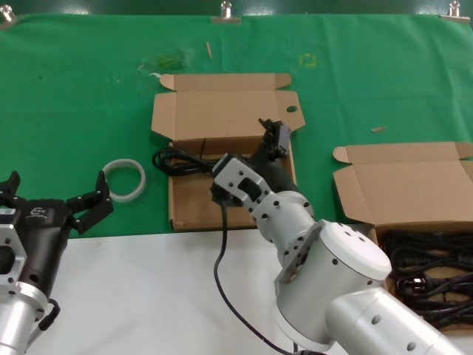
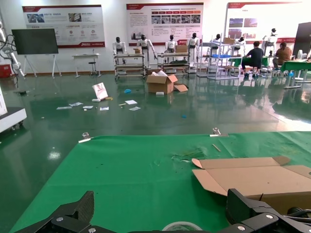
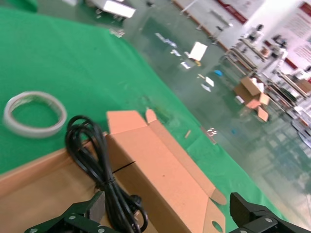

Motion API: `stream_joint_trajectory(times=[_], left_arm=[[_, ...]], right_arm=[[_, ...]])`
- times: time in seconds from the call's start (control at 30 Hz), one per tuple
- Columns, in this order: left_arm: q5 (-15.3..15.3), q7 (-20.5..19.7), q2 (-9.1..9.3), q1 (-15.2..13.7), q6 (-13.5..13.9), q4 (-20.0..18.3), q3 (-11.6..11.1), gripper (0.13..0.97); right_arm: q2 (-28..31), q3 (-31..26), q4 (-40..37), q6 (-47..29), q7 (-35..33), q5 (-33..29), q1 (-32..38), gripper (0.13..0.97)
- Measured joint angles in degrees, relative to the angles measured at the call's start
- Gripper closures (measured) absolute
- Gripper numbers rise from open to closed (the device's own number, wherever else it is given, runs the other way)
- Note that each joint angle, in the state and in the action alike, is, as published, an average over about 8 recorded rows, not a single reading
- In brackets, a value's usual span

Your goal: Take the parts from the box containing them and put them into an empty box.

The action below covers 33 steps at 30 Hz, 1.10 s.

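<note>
My left end effector (image 1: 55, 201) idles open beside the tape ring (image 1: 123, 180). My right end effector (image 1: 272, 137) hangs open over the empty box (image 1: 194, 203); one cord bundle (image 1: 179, 160) drapes across its far-left wall. Limp, light cable: I would grip mid-loop. Remaining cords (image 1: 429, 270) fill the source box (image 1: 403, 185).

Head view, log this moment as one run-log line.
right gripper: open over holed-lid box | power cord: draped across that box's wall | left gripper: open, idle beside tape ring | plain-lid box: cords inside
</note>
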Motion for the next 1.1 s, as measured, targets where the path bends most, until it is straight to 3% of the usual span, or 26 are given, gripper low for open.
stream_joint_trajectory(times=[0.2,0.5,1.1], left_arm=[[0.0,0.0,0.00,0.0,0.0,0.0,0.0,0.132],[0.0,0.0,0.00,0.0,0.0,0.0,0.0,0.132],[0.0,0.0,0.00,0.0,0.0,0.0,0.0,0.132]], right_arm=[[0.0,3.7,1.6,-2.9,6.9,-4.3,-2.8,0.202],[0.0,9.3,4.0,-7.3,17.4,-10.8,-7.2,0.136],[0.0,20.6,8.8,-16.1,38.4,-23.9,-15.8,0.129]])
